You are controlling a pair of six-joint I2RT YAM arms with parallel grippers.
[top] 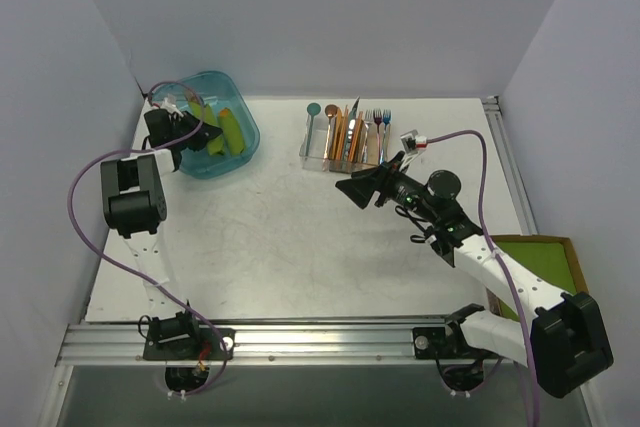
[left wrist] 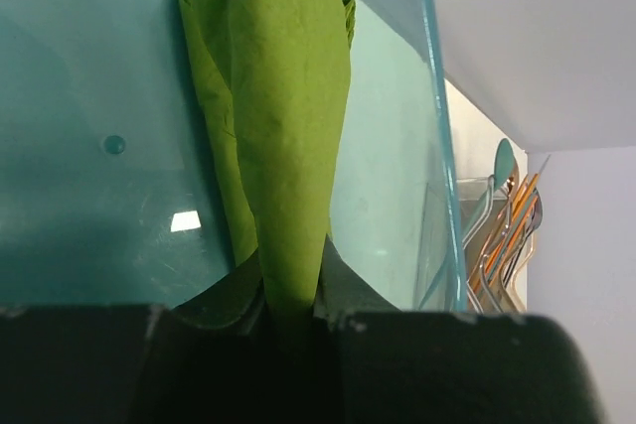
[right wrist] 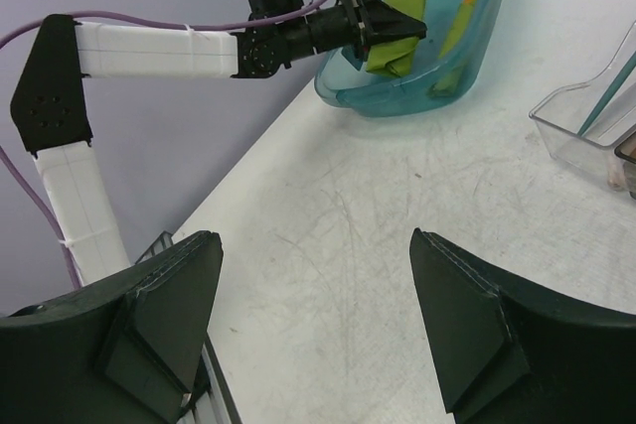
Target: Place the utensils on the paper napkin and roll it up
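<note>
Upper left, the left fingers (top: pixel 207 134) pinch a rolled lime-green paper napkin (left wrist: pixel 283 96) inside the translucent teal plastic bowl (top: pixel 247 139) (right fingers (top: pixel 358 190) gape, empty).

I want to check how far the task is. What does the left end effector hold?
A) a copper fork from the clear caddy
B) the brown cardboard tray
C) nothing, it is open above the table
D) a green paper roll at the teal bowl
D: in the left wrist view the left end effector is closed on the green paper roll, with the teal bowl behind it.
</note>
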